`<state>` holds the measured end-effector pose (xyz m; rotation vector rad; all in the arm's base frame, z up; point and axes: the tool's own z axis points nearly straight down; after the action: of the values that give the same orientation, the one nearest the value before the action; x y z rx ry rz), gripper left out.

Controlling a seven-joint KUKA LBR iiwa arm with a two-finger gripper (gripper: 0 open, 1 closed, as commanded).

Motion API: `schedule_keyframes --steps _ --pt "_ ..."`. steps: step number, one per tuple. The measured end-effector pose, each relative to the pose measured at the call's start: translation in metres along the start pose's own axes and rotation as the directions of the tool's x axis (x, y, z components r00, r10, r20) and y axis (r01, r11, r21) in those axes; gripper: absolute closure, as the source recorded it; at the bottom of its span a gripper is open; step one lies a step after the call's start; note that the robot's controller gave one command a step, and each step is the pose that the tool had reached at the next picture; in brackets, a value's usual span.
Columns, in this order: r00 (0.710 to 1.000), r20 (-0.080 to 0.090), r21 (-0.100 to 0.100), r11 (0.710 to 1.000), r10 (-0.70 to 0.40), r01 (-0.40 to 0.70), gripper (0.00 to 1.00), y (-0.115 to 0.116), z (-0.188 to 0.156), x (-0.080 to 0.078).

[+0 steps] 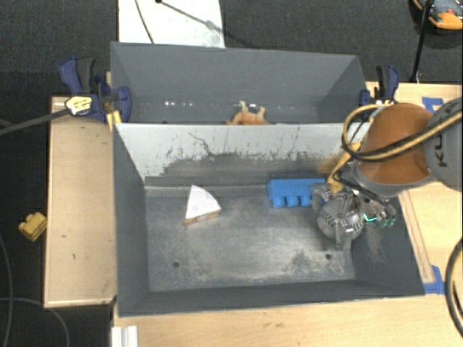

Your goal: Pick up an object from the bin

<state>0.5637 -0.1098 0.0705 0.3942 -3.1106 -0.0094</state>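
Gripper (pixel 340 226): low by the right wall of the bin (pixel 134 215); cannot tell if open.
Blue block (pixel 291 192): just left of gripper, against far wall.
White wedge (pixel 200 203): well left.

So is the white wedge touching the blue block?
Apart. The camera view shows bare grey bin floor between the white wedge and the blue block.

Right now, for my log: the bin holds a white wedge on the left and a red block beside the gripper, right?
No. The block beside the gripper is blue, not red, as the camera view shows; the white wedge does lie on the left.
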Motion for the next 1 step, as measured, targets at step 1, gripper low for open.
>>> schedule_keyframes --steps 1 --pt "1.0 0.001 0.001 1.0 0.0 0.0 0.0 -0.0002 -0.0004 -0.0005"
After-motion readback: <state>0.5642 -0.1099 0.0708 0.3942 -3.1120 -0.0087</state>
